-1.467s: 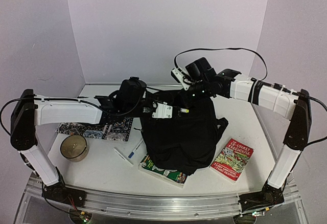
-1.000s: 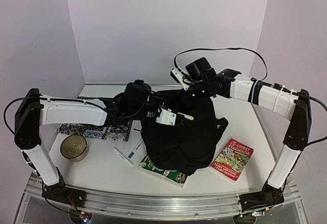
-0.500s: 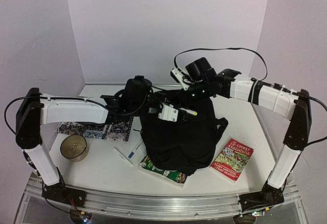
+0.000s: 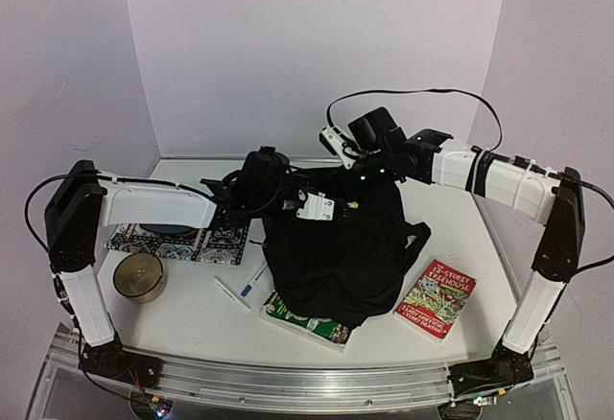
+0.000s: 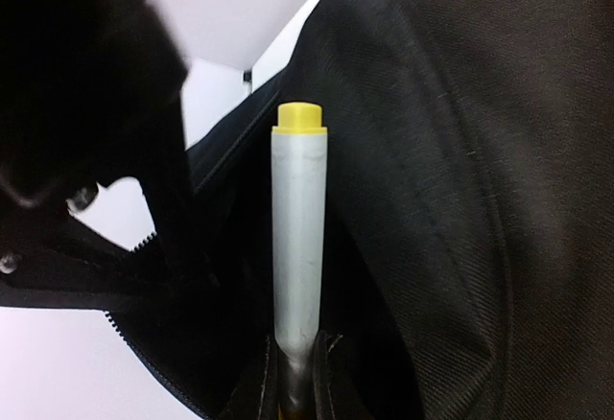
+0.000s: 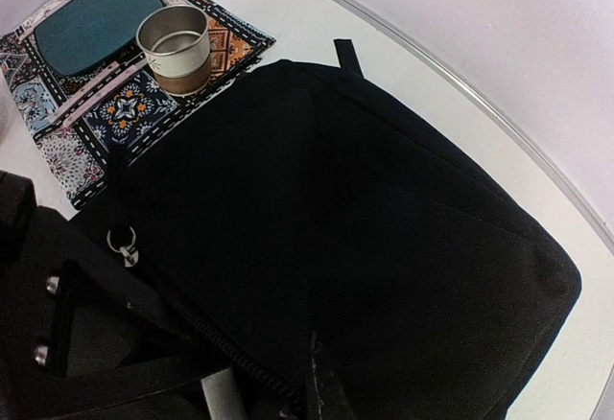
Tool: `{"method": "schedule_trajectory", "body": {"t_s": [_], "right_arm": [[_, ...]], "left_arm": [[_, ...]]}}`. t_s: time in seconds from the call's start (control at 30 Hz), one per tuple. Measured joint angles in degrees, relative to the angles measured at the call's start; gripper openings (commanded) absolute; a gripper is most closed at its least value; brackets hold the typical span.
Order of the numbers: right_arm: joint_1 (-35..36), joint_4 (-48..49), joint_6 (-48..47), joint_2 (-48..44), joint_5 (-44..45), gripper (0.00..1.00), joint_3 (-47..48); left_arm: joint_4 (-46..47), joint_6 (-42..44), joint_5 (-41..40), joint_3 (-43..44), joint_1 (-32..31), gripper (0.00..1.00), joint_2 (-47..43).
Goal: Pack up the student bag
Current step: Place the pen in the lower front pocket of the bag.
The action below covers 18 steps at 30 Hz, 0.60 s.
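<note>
Soft, even light is cast; the marker [image 5: 298, 238] between the jaws is rendered sharp; the student bag [image 5: 460, 199] beside them is perhaps underexposed.

The student bag [image 4: 336, 257] hides most of the green book [image 4: 307, 324]; the marker [image 5: 297, 238] cut off below

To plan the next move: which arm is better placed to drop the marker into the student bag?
Left: the left gripper holds the grey marker at the student bag's open zipper. The right gripper is shut on the bag's top edge, probably holding it open.
</note>
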Motion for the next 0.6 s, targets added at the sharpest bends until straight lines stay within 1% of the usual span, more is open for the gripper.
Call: {"method": "schedule_trajectory", "body": {"t_s": [0.13, 0.33, 0.53, 0.6], "right_arm": [[-0.41, 0.22, -0.02, 0.0, 0.18, 0.0, 0.0], [-1.8, 0.82, 0.01, 0.0, 0.55, 0.0, 0.0], [-1.92, 1.28, 0.01, 0.0, 0.91, 0.0, 0.0], [-1.92, 1.38, 0.0, 0.0, 1.01, 0.0, 0.0]], "left_arm": [[-0.17, -1.74, -3.26, 1.45, -0.21, 0.03, 1.31], [-0.84, -4.35, -6.95, 3.25, -0.7, 0.15, 2.63], [-1.36, -6.06, -7.97, 3.29, -0.93, 0.44, 2.64], [-1.64, -6.72, -7.84, 3.28, -0.93, 0.47, 2.64]]}}
